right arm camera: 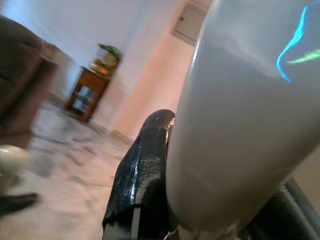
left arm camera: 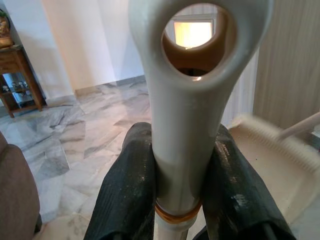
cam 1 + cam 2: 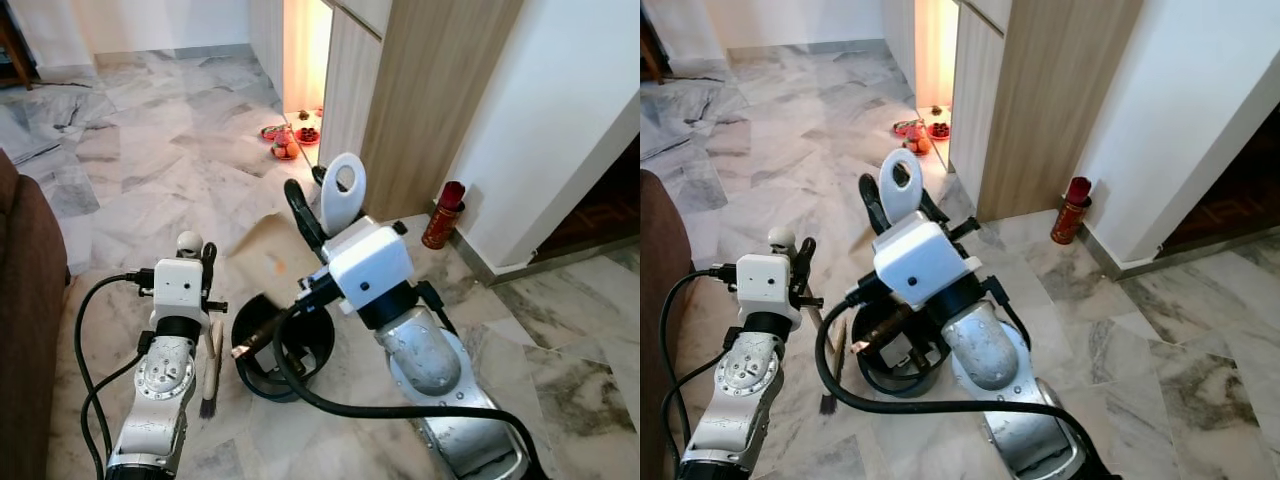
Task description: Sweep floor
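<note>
My left gripper [image 3: 196, 252] is shut on the white top of a broom handle [image 2: 185, 125], which stands nearly upright. The broom's shaft [image 3: 213, 350] runs down beside my left arm to dark bristles [image 3: 208, 404] on the marble floor. My right gripper [image 3: 318, 205] is shut on a second white handle with a hole [image 3: 342, 190], tilted forward. A beige dustpan [image 3: 262, 250] hangs in the air between the two grippers and a little ahead. Its blurred rim [image 2: 270, 137] appears in the left wrist view.
A black round tub [image 3: 285, 350] sits on the floor between my arms, with a black cable looping past it. A brown sofa [image 3: 25, 300] is at the left. Ahead stand a wooden cabinet [image 3: 420, 100], a red can [image 3: 443, 215] and plates of fruit [image 3: 285, 140].
</note>
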`<state>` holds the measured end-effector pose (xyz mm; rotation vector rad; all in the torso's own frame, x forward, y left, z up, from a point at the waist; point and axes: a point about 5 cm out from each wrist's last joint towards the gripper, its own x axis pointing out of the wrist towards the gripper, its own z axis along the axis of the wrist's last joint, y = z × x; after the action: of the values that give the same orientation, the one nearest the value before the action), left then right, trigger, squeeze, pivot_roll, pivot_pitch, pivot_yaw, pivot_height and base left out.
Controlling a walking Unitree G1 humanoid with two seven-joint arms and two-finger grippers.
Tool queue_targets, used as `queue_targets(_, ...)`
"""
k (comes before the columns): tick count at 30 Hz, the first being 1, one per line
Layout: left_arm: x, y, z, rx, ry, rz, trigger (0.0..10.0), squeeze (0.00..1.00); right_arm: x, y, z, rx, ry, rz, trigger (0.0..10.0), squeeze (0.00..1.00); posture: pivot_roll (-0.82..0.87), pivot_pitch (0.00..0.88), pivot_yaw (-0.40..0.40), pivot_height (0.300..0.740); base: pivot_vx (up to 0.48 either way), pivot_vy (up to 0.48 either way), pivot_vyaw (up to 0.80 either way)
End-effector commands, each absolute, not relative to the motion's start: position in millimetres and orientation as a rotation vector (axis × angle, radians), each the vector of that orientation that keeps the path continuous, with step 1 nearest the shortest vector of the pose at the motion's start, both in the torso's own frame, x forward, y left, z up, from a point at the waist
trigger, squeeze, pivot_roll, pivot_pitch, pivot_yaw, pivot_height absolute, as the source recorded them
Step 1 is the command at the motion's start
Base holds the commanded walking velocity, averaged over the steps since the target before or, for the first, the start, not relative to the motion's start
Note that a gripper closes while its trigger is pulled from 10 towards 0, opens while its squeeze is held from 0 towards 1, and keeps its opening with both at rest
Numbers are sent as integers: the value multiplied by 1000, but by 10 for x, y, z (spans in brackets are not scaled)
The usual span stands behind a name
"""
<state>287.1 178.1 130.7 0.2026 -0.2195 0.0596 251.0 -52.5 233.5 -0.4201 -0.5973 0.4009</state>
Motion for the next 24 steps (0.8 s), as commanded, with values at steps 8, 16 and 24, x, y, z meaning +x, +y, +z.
queue_targets(8,2887,1741,1370,201,-257,49,10000,0,2588,-710,2502,-481,-684,212,10000,0,4,79,-78,740,0,0,0)
queue_targets(16,2897,1739,1350,200,-243,37,10000,0,2926,-1207,2213,-373,-450,-51,10000,0,-3,81,-76,740,0,0,0)
queue_targets(24,2880,1768,1338,203,-236,38,10000,0,3161,-1522,1772,-300,-263,-149,10000,0,-3,87,-77,740,0,0,0)
